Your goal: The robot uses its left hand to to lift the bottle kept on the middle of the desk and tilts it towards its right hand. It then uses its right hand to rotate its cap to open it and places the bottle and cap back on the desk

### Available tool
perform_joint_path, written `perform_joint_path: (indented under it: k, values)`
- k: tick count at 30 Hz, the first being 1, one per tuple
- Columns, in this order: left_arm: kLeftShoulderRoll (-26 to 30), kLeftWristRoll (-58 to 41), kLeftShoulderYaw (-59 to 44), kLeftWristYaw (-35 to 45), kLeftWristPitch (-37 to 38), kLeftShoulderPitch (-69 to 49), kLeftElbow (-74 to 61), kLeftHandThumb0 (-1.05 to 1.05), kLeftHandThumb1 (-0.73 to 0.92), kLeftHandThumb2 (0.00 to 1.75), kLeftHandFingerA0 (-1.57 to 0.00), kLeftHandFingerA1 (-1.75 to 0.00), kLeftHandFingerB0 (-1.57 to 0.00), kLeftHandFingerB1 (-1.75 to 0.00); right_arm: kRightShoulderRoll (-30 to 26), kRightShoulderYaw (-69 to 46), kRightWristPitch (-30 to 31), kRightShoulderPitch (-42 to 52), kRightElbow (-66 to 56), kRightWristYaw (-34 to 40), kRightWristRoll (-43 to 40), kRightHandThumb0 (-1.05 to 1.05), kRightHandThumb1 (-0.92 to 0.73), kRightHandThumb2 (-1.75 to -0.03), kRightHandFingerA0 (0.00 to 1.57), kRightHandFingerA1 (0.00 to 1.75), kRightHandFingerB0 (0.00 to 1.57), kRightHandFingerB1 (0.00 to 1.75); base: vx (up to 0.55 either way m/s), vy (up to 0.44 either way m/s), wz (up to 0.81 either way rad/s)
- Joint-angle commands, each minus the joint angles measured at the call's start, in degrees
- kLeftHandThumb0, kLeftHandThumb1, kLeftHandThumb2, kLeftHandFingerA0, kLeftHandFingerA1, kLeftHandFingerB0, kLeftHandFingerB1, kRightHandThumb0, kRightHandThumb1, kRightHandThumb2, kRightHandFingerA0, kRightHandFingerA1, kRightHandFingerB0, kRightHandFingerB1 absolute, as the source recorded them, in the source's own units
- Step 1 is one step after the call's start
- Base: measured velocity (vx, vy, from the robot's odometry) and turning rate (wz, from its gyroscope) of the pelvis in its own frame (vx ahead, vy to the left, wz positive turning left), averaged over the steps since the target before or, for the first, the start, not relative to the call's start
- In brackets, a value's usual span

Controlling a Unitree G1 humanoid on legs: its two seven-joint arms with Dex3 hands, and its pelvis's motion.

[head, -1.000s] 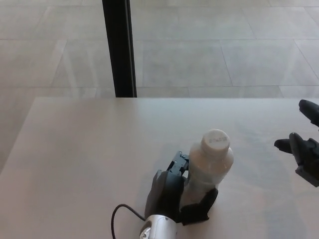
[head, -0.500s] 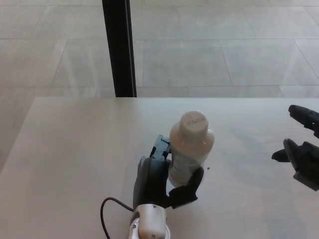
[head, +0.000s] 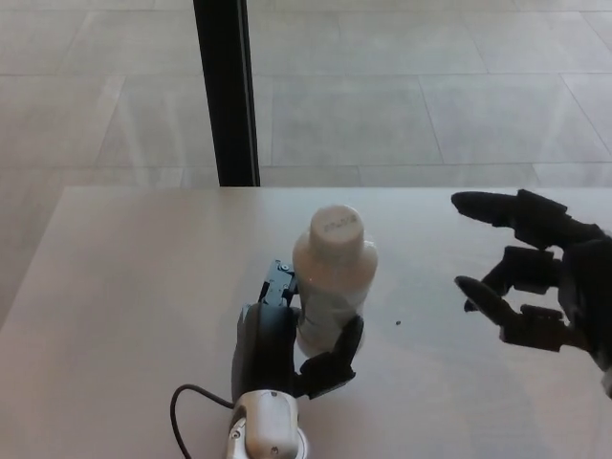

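Left hand [head: 287, 349] is clenching the smooth, probably light bottle [head: 330, 282] low; cap [head: 336, 226] is sitting above its fingers [head: 330, 368]; right hand [head: 535, 287] is waiting spread.

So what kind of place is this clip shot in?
Probably an indoor lab or office space, not a home: a plain pale desk, a floor of large grey tiles beyond it, and a black upright post behind the desk. Only a white bottle is out.
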State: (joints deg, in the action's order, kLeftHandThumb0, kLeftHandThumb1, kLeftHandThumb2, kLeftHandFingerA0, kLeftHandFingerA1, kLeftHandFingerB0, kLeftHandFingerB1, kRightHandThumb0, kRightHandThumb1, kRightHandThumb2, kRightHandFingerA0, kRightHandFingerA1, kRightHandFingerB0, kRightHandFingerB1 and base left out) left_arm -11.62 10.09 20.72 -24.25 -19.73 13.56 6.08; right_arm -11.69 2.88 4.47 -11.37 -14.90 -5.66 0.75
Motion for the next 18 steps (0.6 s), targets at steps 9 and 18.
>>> perform_joint_path:
  k: [9,18]
  values:
    - [-1.4,3.1,2.6,0.3,-3.0,-1.9,-0.3,0.22,0.92,1.21,-0.75,-1.75,-0.59,-1.67,1.3,5.5,5.8,-10.6,-3.4,1.3,9.3,-0.59,-0.60,-0.58,0.95,1.32,0.50,0.37,0.00,0.000,0.00]
    - [-1.2,3.7,2.2,0.6,-1.5,-1.2,-0.6,0.17,0.92,1.25,-0.81,-1.75,-0.63,-1.72,-1.4,8.3,7.1,-8.0,-2.7,-1.3,12.9,-0.66,-0.62,-0.61,0.96,1.31,0.48,0.39,0.00,0.000,0.00]
